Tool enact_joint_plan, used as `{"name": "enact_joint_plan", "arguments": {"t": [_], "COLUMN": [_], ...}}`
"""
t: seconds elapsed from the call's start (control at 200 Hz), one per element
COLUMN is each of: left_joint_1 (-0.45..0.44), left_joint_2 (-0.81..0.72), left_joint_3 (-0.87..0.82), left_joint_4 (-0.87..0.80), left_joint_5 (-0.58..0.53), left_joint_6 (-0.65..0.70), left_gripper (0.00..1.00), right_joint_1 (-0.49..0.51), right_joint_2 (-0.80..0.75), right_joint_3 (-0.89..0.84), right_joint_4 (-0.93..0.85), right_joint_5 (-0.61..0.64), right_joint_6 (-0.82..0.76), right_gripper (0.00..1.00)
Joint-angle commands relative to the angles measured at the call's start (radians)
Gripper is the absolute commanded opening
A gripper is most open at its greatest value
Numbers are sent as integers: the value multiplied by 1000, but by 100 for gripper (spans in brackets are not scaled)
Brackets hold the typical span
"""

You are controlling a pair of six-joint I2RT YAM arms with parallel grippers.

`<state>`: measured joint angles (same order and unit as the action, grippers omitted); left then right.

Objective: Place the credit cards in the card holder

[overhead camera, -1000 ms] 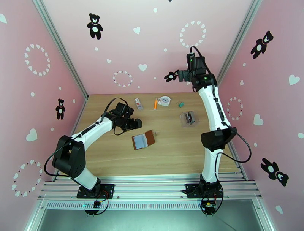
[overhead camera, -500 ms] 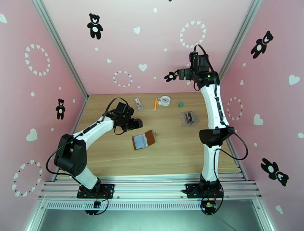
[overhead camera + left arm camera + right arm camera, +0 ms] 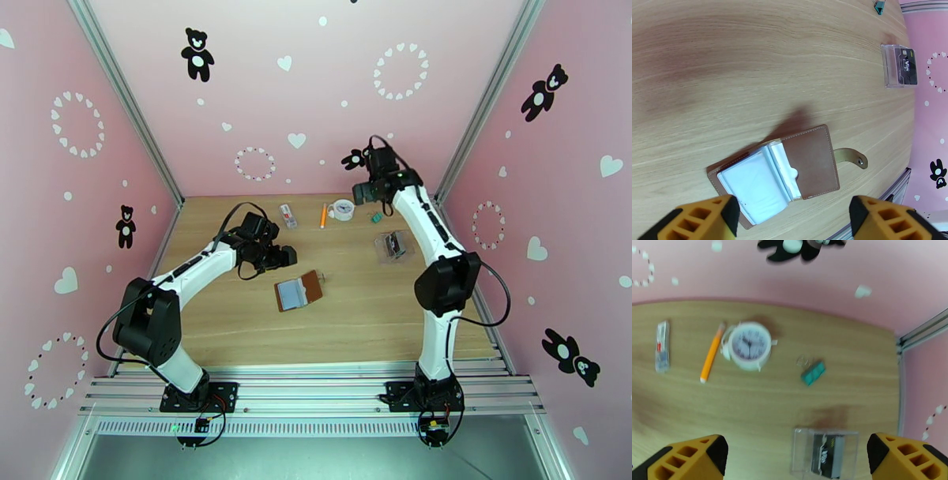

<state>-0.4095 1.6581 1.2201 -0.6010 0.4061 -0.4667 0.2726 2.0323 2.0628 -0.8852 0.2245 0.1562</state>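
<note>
The card holder lay open on the middle of the desk, pockets apparently empty, near the spread, empty left gripper, while the credit cards sat in a clear case near the right edge, the right gripper hovering wide and empty.

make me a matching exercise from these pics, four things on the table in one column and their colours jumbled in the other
Things
1. card holder
2. alarm clock
3. binder clip
4. pen

Colours
A. white
B. orange
C. brown
D. green

Right pairs: 1-C, 2-A, 3-D, 4-B
</note>
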Motion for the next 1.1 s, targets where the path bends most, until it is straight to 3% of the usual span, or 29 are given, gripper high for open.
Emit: {"name": "enact_joint_plan", "arguments": {"t": [0.0,0.185,0.435,0.641,1.096], "left_joint_1": [-11,-11,-13,-14,-14], "left_joint_2": [-4,-11,-10,-5,-7], "left_joint_3": [-30,-53,-59,-55,-58], "left_joint_4": [27,39,40,33,24], "left_joint_5": [17,21,25,27,25], "left_joint_6": [-7,-16,-14,-9,-7], "left_gripper": [78,78,79,78,79], "right_joint_1": [-11,-59,-123,-188,-294], "right_joint_2": [-89,-131,-162,-124,-4], "right_joint_3": [-101,-301,-483,-477,-432], "right_joint_4": [34,67,141,133,144], "right_joint_5": [-11,-41,58,78,-79], "right_joint_6": [58,124,183,206,214], "right_gripper": [99,97,96,97,97]}}
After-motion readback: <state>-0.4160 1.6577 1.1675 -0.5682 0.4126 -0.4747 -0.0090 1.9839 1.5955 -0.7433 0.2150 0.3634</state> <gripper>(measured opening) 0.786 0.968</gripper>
